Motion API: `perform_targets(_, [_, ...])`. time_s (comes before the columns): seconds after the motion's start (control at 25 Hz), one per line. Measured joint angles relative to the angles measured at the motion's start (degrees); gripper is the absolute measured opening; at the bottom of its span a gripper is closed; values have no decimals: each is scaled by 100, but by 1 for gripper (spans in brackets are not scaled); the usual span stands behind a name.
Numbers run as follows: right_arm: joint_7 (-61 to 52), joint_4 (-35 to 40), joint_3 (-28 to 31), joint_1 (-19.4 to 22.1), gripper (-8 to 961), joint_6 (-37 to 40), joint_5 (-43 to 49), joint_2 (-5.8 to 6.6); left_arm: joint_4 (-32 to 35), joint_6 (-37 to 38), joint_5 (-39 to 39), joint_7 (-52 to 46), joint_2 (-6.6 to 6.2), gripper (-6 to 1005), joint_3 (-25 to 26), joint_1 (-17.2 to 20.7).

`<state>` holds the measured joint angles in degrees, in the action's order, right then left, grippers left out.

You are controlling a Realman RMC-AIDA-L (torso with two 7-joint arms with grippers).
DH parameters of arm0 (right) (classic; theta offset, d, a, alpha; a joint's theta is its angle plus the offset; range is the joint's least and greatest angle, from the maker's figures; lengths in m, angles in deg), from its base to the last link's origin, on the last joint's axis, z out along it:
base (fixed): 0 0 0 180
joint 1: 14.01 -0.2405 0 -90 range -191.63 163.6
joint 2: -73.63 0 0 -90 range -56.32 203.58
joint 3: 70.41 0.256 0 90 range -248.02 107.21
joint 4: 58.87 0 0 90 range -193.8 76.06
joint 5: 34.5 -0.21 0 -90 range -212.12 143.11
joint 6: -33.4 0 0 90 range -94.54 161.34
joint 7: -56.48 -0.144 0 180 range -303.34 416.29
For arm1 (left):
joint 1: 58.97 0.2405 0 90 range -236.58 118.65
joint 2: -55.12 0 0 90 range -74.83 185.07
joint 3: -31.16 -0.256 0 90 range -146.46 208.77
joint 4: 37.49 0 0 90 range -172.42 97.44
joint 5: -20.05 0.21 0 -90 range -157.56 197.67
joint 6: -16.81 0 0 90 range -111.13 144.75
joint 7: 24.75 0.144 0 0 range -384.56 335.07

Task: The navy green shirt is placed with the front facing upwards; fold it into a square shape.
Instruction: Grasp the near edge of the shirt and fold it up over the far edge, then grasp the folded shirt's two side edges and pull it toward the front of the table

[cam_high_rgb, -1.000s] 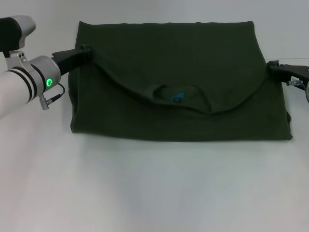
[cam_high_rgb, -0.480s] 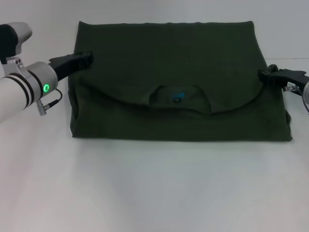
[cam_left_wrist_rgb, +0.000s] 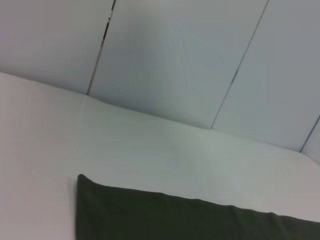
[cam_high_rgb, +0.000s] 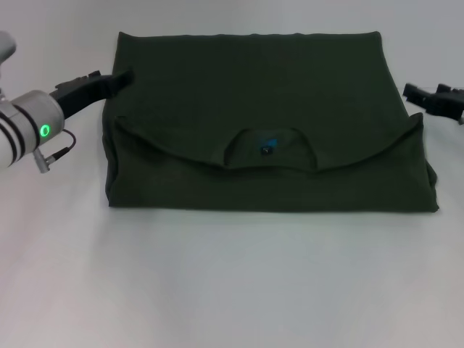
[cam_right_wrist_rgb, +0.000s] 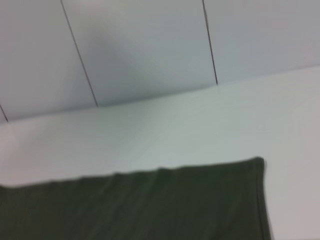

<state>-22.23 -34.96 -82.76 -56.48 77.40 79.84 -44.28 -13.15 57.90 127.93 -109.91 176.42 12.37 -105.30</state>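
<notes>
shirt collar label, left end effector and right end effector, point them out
collar label (cam_high_rgb: 269, 144), head view, blue tag inside the round neckline of the shirt (cam_high_rgb: 254, 80)
left end effector (cam_high_rgb: 116, 77), head view, dark fingertips by shirt's left edge
right end effector (cam_high_rgb: 413, 92), head view, dark tip off shirt's right edge

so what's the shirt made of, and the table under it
The navy green shirt looks like a soft matte knit, probably cotton jersey: it drapes in limp folds, takes no shine, and its collar has a stitched band. The table looks smooth, white and hard, with a faint sheen; laminate or painted board, but I cannot tell which. The left gripper and the right gripper sit beside the shirt's edges.
</notes>
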Motion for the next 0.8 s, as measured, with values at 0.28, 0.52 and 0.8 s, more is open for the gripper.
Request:
perform_targets(0.28, [-630,199,-352,414,734,687,-128,155,572,369,14,-514,128,810,-745,378])
perform_targets(0.52, [-1899,566,-1414,917,754,1580,-117,367,1024,1410,36,-843,131,890,-1377,896])
perform_targets(0.8, [-3183,878,-1919,1236,749,2745,137,714,1570,2246,43,-1060,171,889,-1619,1601])
